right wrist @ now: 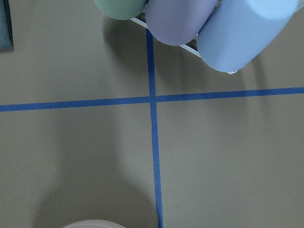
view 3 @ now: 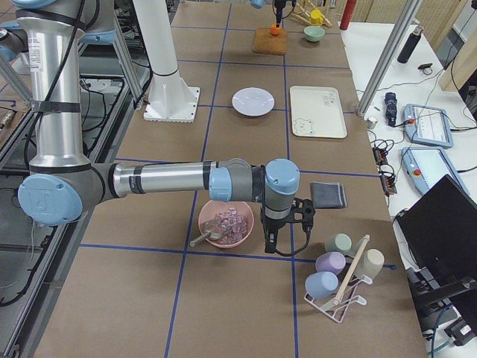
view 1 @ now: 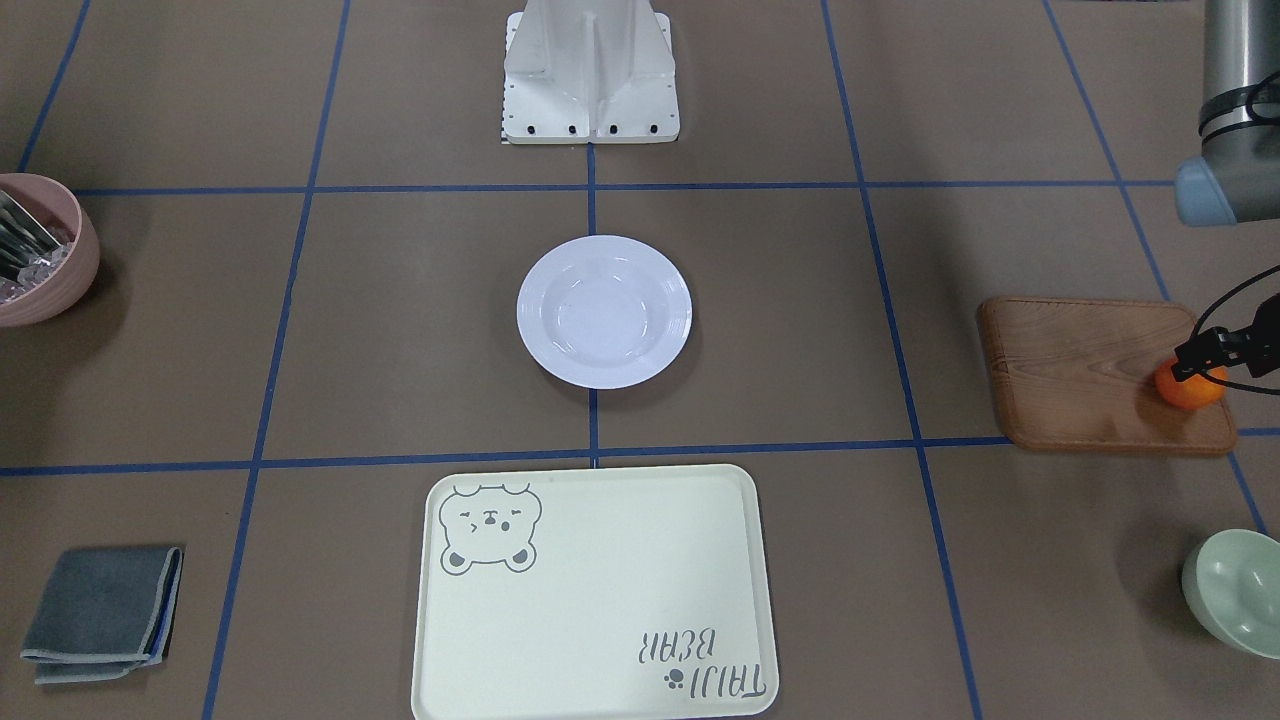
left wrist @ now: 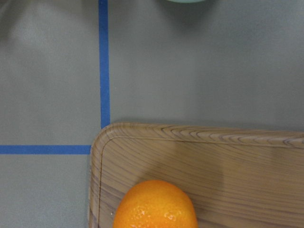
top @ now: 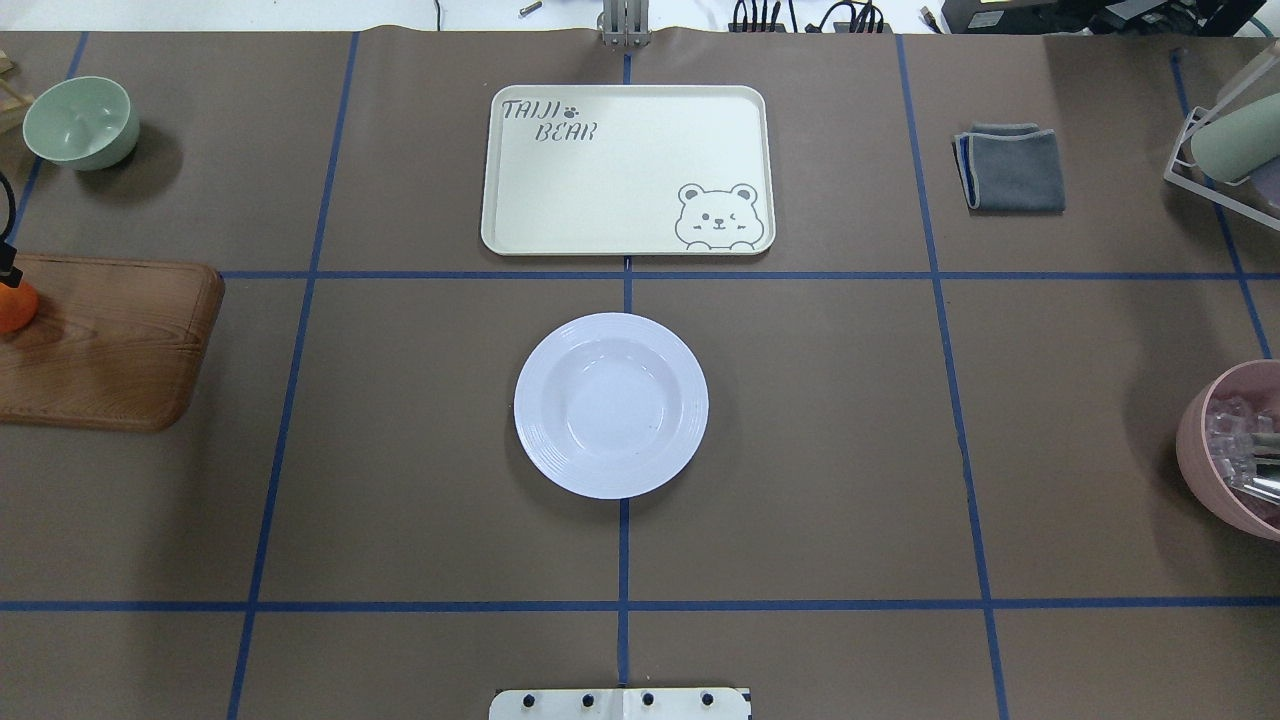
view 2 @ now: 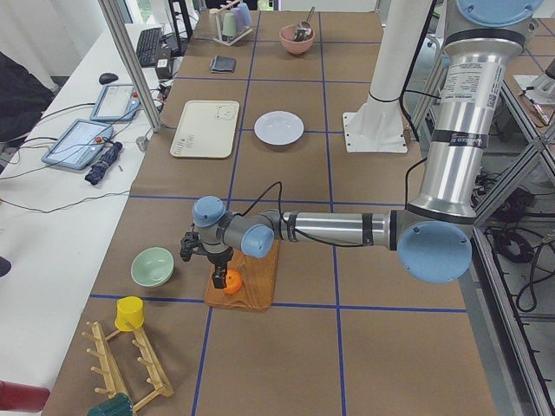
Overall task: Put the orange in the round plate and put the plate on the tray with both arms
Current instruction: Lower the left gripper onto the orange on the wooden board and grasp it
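Note:
The orange [view 1: 1190, 390] sits on the brown wooden board [view 1: 1080, 375] on my left side. My left gripper [view 1: 1205, 362] hangs right over it, touching or nearly touching its top. Its fingers do not show clearly, so I cannot tell whether it is open or shut. In the left wrist view the orange [left wrist: 156, 206] fills the bottom centre on the board [left wrist: 213, 161]. The white round plate [top: 611, 405] lies empty at mid-table. Beyond it lies the cream tray [top: 627, 170]. My right gripper [view 3: 270, 240] hangs low next to the pink bowl, and I cannot tell its state.
A pink bowl [top: 1215, 450] with clear cubes and a metal utensil stands at the right edge. Near the board stands a pale-green bowl [top: 80, 122]. A folded grey cloth [top: 1012, 168] lies right of the tray. A rack of cups [view 3: 339, 272] stands by my right gripper.

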